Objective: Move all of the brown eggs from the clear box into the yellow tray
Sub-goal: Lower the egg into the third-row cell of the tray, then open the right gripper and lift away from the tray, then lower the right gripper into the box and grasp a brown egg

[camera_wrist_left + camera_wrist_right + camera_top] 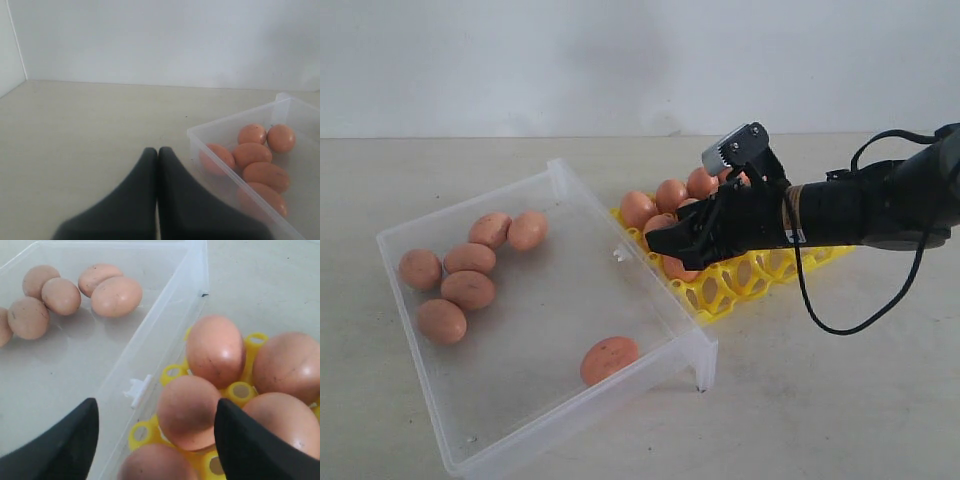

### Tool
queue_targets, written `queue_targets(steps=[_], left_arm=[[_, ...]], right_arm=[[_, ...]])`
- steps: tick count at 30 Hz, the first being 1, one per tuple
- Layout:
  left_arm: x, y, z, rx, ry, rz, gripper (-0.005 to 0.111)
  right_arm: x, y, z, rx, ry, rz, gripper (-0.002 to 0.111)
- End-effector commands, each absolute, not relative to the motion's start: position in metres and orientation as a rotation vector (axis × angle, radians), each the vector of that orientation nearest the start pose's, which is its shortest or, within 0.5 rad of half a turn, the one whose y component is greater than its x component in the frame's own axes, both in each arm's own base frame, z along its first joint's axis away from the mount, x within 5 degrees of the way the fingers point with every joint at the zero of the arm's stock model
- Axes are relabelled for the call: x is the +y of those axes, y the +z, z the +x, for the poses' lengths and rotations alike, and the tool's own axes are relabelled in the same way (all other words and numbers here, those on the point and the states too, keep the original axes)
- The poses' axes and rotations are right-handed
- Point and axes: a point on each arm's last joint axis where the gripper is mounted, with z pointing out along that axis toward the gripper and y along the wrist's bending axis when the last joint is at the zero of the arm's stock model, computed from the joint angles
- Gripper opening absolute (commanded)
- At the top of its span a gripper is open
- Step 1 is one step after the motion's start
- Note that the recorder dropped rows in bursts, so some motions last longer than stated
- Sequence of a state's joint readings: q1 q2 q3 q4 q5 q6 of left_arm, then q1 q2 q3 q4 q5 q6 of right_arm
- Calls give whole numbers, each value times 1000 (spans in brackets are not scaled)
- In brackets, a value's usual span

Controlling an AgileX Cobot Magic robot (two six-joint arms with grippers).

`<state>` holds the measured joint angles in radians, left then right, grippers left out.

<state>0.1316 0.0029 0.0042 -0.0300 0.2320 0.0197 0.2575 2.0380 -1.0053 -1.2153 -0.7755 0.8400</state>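
Right wrist view: my right claw (156,407) gapes empty over eggs (215,350) in the tray (241,390), several cut off by the frame; left claw (158,150) shut.

- I seem to be in a plain robot lab or test room.
- A bare white wall (620,60) stands behind my pale, matte worktop (820,400).
- A second white wall (6,60) meets it at a corner, seen from my left wrist.
- A loose black cable (835,332) loops from my right arm (880,205) down over the worktop.
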Motion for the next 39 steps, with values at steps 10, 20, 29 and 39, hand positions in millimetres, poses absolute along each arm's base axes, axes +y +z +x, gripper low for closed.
queue_targets(steps=[10, 20, 29, 39], left_arm=[[6, 192, 55, 1712, 78, -116, -4], [6, 192, 55, 1712, 78, -116, -4], [6, 192, 55, 1712, 78, -116, -4], [6, 192, 55, 1712, 78, -116, -4]], right_arm=[[164, 251, 335, 1458, 923, -775, 61], [276, 277, 274, 1444, 901, -1013, 0], [344, 237, 303, 2018, 223, -832, 0], [388, 233, 295, 2313, 572, -1660, 0]])
